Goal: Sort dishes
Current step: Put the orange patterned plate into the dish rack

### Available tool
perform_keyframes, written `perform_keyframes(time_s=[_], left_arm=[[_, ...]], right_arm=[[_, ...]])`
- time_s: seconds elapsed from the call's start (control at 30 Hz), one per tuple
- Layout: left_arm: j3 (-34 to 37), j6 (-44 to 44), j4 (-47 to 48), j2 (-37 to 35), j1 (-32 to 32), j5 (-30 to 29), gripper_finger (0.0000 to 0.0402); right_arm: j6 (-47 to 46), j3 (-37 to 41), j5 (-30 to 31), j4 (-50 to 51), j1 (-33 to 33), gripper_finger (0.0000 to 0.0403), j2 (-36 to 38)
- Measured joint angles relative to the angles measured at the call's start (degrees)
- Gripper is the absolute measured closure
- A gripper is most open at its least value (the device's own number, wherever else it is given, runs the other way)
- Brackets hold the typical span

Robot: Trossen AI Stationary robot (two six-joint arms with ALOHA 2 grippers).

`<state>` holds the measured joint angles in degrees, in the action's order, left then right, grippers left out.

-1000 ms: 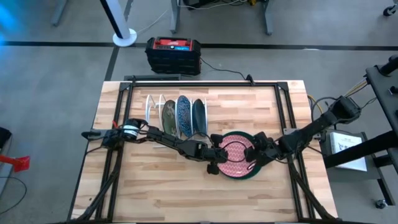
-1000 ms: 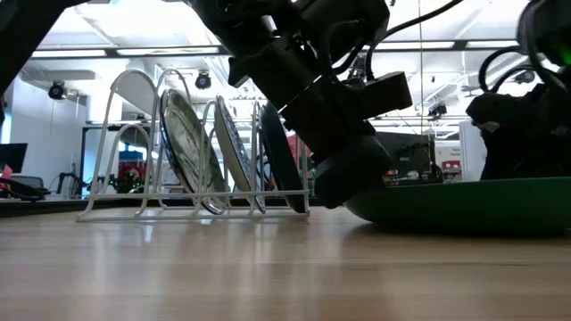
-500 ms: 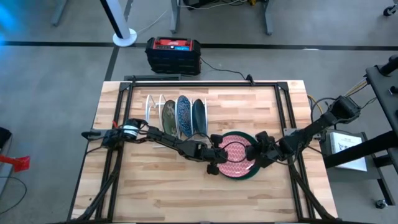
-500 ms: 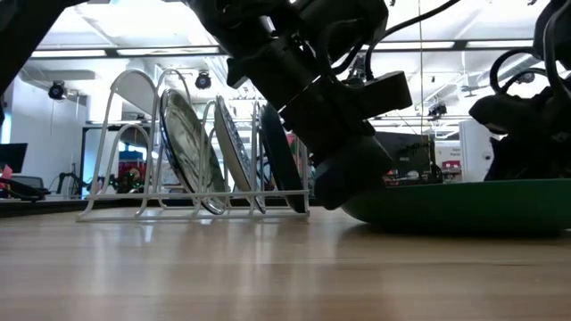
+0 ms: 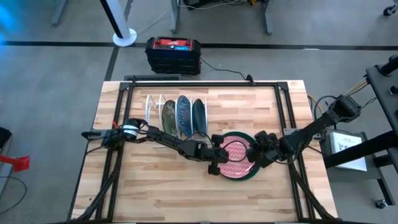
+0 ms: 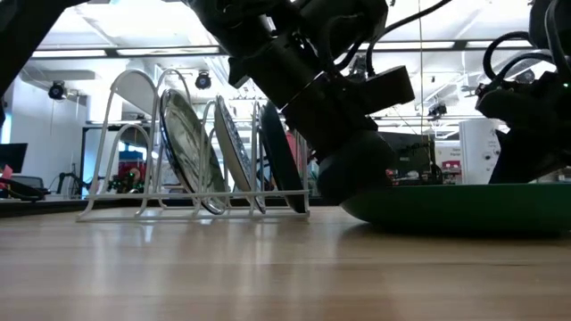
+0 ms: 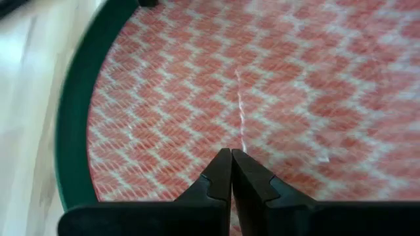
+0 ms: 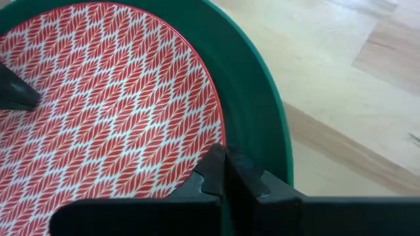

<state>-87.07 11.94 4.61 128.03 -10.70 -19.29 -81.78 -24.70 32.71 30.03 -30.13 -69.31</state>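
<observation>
Green plate (image 5: 254, 172) rim under right claw (image 8: 225, 159)

Bare surface (image 5: 168, 186) lies open in front of the stacked plates (image 5: 237, 155). Behind and to the left of them stands the wire rack (image 5: 176, 116) (three plates upright in it); both arms flank the stack.

rack: white wire rack (image 5: 163, 116) on wooden table (image 5: 161, 186); floor: black-and-red case (image 5: 173, 55) beyond table
</observation>
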Motion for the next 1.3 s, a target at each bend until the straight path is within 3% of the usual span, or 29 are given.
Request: perform_keyframes(time_s=[0.37,0.73,0.93,1.13,1.3], left_arm=[[-0.13,-0.36,3.15,-0.13,0.11,0.83,0.0401],[1.23,-1.74,2.40,-0.32,0.43,0.81,0.0401],[3.82,-1.93,-2.15,-0.53,0.70,1.95,0.0401],[4.31,-2.01,-3.93,-0.50,0.72,2.50,0.0402],[4.42,-1.59,-4.94,-0.38,0.79,2.69,0.0402]], right_arm=[[-5.71,-0.42,-3.63,0.54,0.17,0.0387,0.27],[-10.96,-0.47,-9.90,-1.09,0.13,0.0248,0.34],[-9.61,2.88,-8.87,-12.44,0.13,0.0193,0.32],[-11.31,7.77,-6.38,-23.00,0.13,0.0180,0.49],[-9.98,9.92,-5.49,-27.65,0.09,0.0197,0.59]])
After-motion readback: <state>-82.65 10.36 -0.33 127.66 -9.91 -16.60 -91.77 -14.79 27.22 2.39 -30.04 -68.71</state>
